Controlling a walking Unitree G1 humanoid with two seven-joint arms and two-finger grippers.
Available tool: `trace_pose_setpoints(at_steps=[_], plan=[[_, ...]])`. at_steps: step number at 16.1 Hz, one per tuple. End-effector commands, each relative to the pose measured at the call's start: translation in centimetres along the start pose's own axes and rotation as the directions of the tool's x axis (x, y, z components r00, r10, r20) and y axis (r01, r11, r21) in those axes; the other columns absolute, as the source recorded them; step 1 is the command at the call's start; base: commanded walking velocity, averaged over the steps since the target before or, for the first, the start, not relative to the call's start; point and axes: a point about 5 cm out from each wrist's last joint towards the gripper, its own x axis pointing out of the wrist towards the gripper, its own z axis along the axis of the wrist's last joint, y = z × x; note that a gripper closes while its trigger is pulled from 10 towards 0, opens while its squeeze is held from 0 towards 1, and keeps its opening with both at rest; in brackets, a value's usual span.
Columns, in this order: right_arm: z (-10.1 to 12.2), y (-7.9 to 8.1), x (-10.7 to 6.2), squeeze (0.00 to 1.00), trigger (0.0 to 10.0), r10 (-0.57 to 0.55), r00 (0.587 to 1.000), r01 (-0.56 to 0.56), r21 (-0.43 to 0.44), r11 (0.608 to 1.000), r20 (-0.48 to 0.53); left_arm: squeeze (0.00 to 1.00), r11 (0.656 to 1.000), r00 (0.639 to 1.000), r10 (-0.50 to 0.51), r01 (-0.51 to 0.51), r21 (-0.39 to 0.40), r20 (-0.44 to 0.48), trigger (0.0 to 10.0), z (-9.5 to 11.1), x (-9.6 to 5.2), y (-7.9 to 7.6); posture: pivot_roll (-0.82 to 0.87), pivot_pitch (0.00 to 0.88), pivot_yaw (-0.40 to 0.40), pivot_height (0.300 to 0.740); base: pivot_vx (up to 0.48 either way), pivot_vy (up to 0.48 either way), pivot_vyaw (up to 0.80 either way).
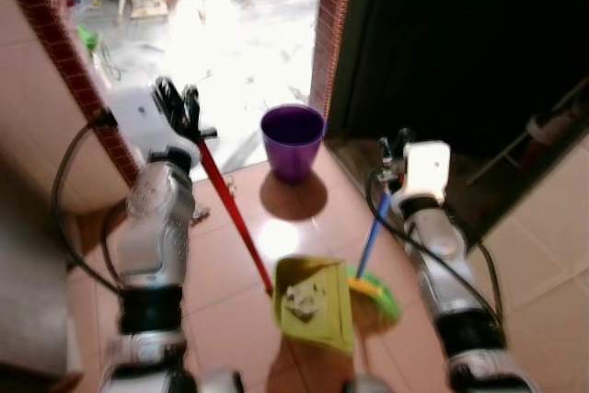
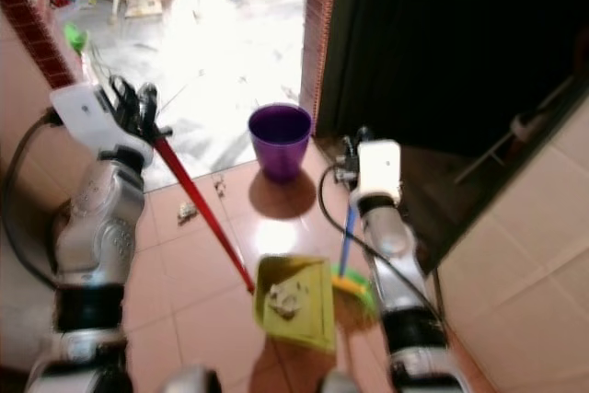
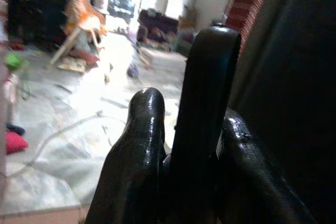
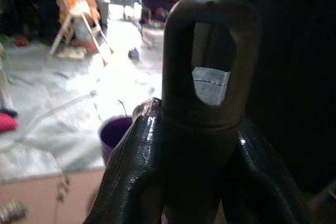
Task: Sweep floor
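Now | left tool (image 1: 179, 98) grips dustpan (image 1: 315, 306) handle | right tool (image 1: 394, 149) grips broom (image 1: 375, 294) handle

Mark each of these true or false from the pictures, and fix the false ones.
1. The left gripper is shut on the red handle of the dustpan. True.
2. The dustpan is empty. False: crumpled scraps lie in it.
3. The purple bin stands upright on the floor tiles beyond the dustpan. True.
4. The right gripper holds a red broom. False: its broom has a blue handle and a green head.
5. The purple bin lies tipped on its side. False: it stands with its mouth up.
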Motion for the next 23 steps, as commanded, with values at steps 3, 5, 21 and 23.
trace_pose_setpoints(at_steps=[3,5,21,23], plan=[[0.9,-0.1,0.3,0.0,10.0,0.025,0.999,-0.024,-0.03,0.999,0.042,0.0,0.995,0.979,0.095,-0.101,0.023,0.183,10.0,3.5,0.7,1.1,-0.07,0.0,0.023,0.74,0.0,0.0,0.21],[0.8,-0.1,0.2,0.0,10.0,0.032,0.999,-0.031,-0.029,0.999,0.039,0.0,0.985,0.961,0.152,-0.166,0.039,0.231,10.0,4.7,1.0,2.0,-0.07,0.0,0.021,0.74,0.0,0.0,0.79],[0.6,0.1,0.1,0.0,10.0,0.041,0.999,-0.04,-0.018,0.999,0.027,0.0,0.984,0.923,0.15,-0.173,0.032,0.355,10.0,7.9,2.0,2.4,-0.08,0.0,0.016,0.74,0.197,0.0,0.01],[0.3,0.0,-0.1,0.0,10.0,0.043,0.999,-0.043,-0.025,0.999,0.018,0.0,0.98,0.901,0.163,-0.195,0.042,0.402,10.0,9.4,2.2,2.4,-0.08,0.0,0.015,0.74,0.472,0.0,-0.22]])
